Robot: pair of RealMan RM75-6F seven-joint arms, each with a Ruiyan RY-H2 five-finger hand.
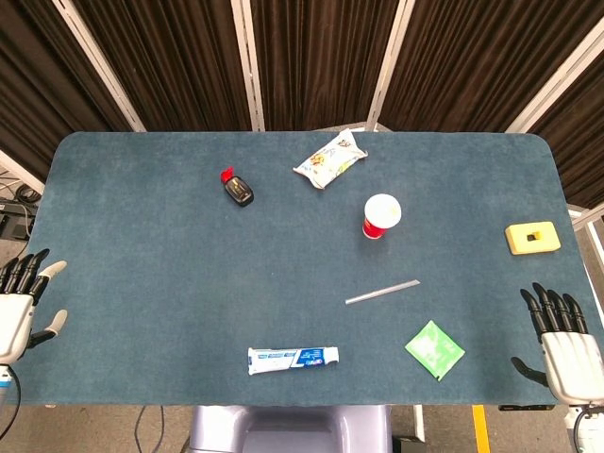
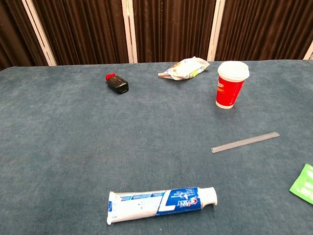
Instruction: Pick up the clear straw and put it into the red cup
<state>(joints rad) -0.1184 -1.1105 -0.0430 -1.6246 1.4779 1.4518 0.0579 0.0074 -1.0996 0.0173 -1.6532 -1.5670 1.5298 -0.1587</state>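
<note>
The clear straw lies flat on the blue table, slanting up to the right, in front of the red cup. The red cup stands upright with a white top, right of the table's middle. My left hand hangs off the table's left edge, fingers spread and holding nothing. My right hand sits at the table's near right corner, fingers apart and empty, well right of the straw. Neither hand shows in the chest view.
A toothpaste tube lies near the front edge. A green packet is right of it. A snack bag, a small black bottle with red cap and a yellow block lie elsewhere on the table.
</note>
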